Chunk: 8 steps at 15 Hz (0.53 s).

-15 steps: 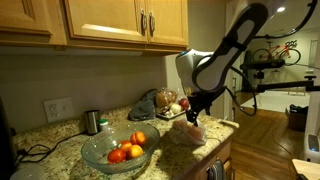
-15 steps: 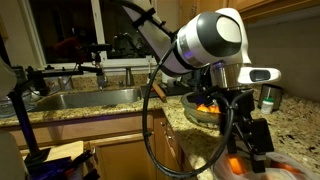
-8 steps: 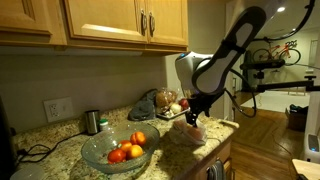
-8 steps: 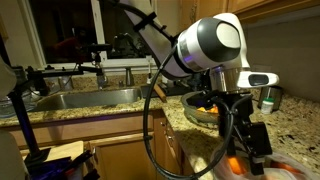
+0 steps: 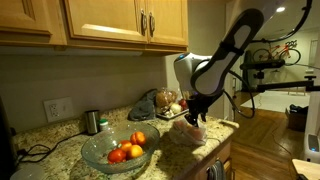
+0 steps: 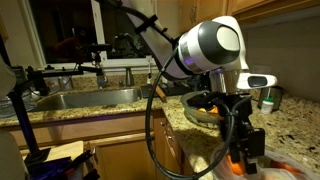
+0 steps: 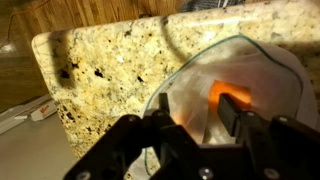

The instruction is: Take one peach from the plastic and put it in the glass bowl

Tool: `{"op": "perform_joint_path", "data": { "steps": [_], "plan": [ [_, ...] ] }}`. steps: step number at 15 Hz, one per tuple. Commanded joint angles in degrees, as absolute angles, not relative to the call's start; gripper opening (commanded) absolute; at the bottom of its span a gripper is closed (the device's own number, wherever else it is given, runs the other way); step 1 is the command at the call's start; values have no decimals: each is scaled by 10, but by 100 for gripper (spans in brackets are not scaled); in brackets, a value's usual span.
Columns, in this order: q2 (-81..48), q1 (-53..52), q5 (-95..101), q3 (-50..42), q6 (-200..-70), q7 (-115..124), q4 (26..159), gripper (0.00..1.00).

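Granite countertop (image 7: 100, 60) | black gripper (image 7: 185, 128) part open, empty, above clear plastic bag (image 7: 272, 68) | risk: closing snags film, round orange peach (image 7: 230, 97) ahead slips free.

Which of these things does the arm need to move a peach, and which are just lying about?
For the job:
- tool
- peach
- plastic
- glass bowl

Just lying about:
- metal cup
- sink
- wall outlet
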<state>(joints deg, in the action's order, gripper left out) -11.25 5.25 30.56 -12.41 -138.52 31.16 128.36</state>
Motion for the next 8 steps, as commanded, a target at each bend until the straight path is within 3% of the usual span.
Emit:
{"op": "perform_joint_path", "data": {
  "steps": [1,3,8],
  "plan": [
    [-116,50,308,-128,-1393,300,1280,26],
    [-117,50,307,-128,-1392,299,1277,13],
    [-121,50,299,-125,-1398,286,1272,3]
  ]
}}
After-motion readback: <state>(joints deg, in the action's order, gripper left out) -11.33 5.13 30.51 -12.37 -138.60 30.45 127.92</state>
